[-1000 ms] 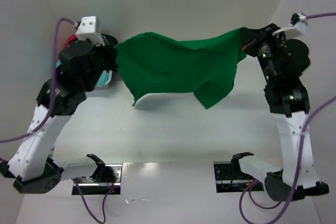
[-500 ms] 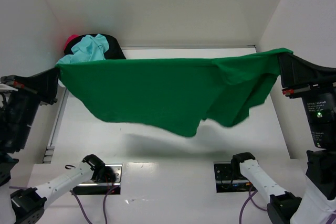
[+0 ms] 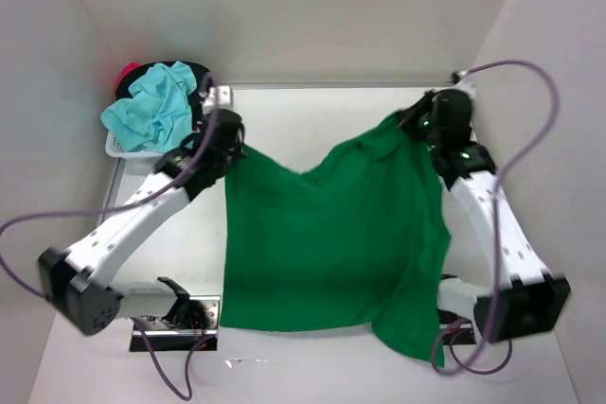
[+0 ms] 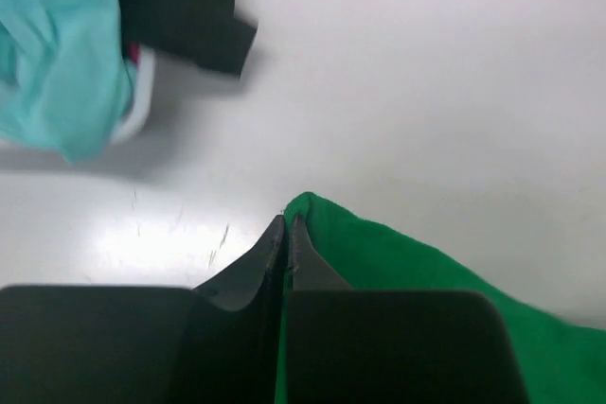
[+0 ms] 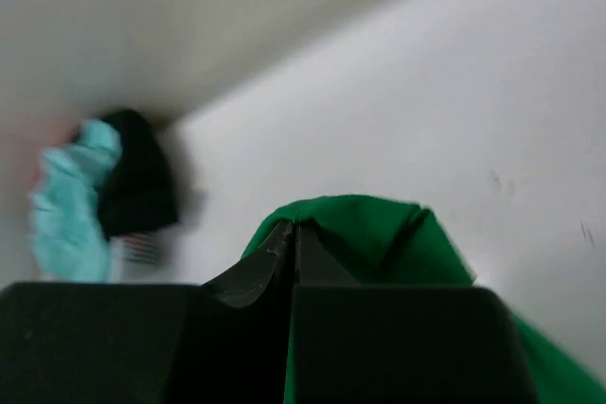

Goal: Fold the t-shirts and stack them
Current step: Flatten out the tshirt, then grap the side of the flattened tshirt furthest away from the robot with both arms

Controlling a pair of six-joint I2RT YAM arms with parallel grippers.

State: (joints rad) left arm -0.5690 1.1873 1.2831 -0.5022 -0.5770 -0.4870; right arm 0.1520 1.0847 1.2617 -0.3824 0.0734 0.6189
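The bright green t-shirt (image 3: 331, 243) is held spread in the air over the middle of the table, its near hem hanging over the front edge. My left gripper (image 3: 230, 150) is shut on its far left corner, seen as a green fold (image 4: 379, 253) at my left gripper (image 4: 287, 224) in the left wrist view. My right gripper (image 3: 414, 126) is shut on the far right corner, seen as green cloth (image 5: 369, 224) at my right gripper (image 5: 292, 229) in the right wrist view. The turquoise shirt (image 3: 151, 113), a black one (image 3: 194, 78) and a pink one (image 3: 128, 71) are piled at the far left.
The pile sits in a small white basket (image 3: 118, 149) against the left wall. White walls close in the table at the back and on both sides. Two black mounts (image 3: 175, 305) sit at the near edge.
Both arms have swung from held high and wide apart to lower over the table. The green shirt has gone from stretched in the air to hanging down from my grippers above the table.
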